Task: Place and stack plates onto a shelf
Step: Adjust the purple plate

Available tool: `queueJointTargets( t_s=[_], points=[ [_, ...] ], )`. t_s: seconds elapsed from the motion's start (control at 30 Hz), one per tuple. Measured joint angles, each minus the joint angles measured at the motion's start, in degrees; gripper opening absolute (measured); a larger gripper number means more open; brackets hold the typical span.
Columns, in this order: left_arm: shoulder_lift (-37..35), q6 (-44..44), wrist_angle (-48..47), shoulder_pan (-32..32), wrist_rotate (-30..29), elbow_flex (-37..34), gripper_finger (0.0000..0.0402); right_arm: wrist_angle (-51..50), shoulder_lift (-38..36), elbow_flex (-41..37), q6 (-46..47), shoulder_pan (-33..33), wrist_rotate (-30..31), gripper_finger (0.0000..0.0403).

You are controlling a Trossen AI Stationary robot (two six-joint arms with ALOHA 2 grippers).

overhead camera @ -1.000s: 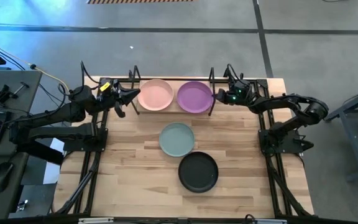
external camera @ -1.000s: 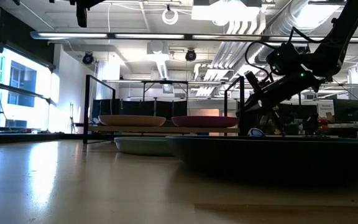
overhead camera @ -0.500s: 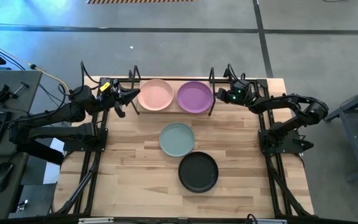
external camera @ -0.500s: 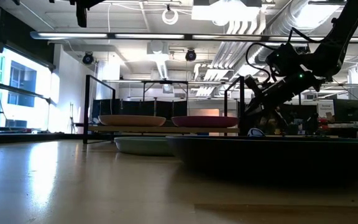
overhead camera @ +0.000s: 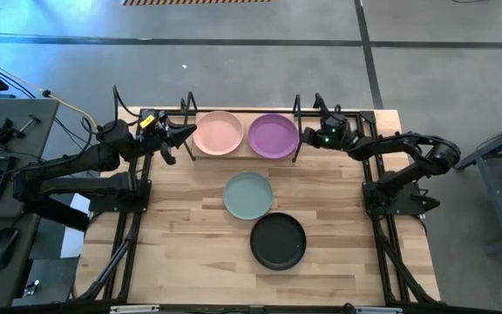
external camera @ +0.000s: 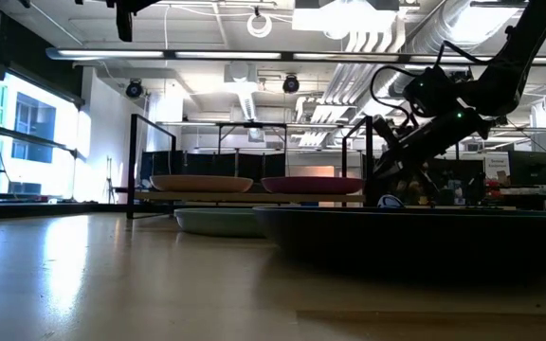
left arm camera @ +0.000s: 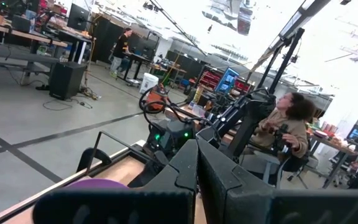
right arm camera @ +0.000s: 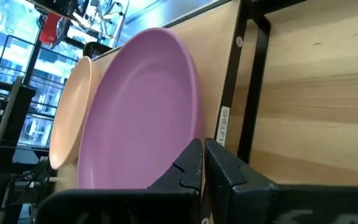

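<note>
Two plates sit side by side on the shelf (overhead camera: 244, 153) at the table's far edge: the pink plate (overhead camera: 218, 133) nearer the left gripper (overhead camera: 174, 138), the purple plate (overhead camera: 273, 135) nearer the right gripper (overhead camera: 314, 133). Both grippers hang just outside the shelf's black wire ends, one at each end, and neither touches a plate.

The right gripper points at the purple plate's rim from just beyond the upright wire loop (right arm camera: 244, 81). In the right wrist view its fingers (right arm camera: 188, 167) are drawn nearly together with only a thin slit between them, holding nothing; the purple plate (right arm camera: 145, 112) lies directly ahead of the tips, with the pink plate (right arm camera: 70, 112) beyond it. In the low view the right gripper (external camera: 387, 142) slopes down toward the shelf's end post, above the level of the two plates resting on the board.

The left gripper is well above the level of the pink plate and just beside it. In the left wrist view its fingers (left arm camera: 185, 168) are likewise pressed close with nothing between them, and a sliver of the purple plate (left arm camera: 95, 183) shows past them. A seated person (left arm camera: 288, 124) is visible in the room beyond.

Well in front of both grippers, toward the table's middle, the pale blue-green plate (overhead camera: 248, 194) lies on the wooden tabletop (overhead camera: 181, 227). The black plate (overhead camera: 278, 241) lies farther still toward the near edge, its rim just meeting or overlapping the blue-green plate's rim.
</note>
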Motion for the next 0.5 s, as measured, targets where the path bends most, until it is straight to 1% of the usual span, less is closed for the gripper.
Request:
queueJointTargets(
  t_s=[0.33,0.5],
  points=[
    [0.0,0.0,0.0,0.0,0.0,0.0,0.0000,-0.2,0.0,0.0,0.1,1.3,0.4,0.0000],
    [0.0,0.0,0.0,0.0,0.0,0.0,0.0000,1.0,-0.4,0.0,-1.9,0.4,0.4,0.0000]
  ],
)
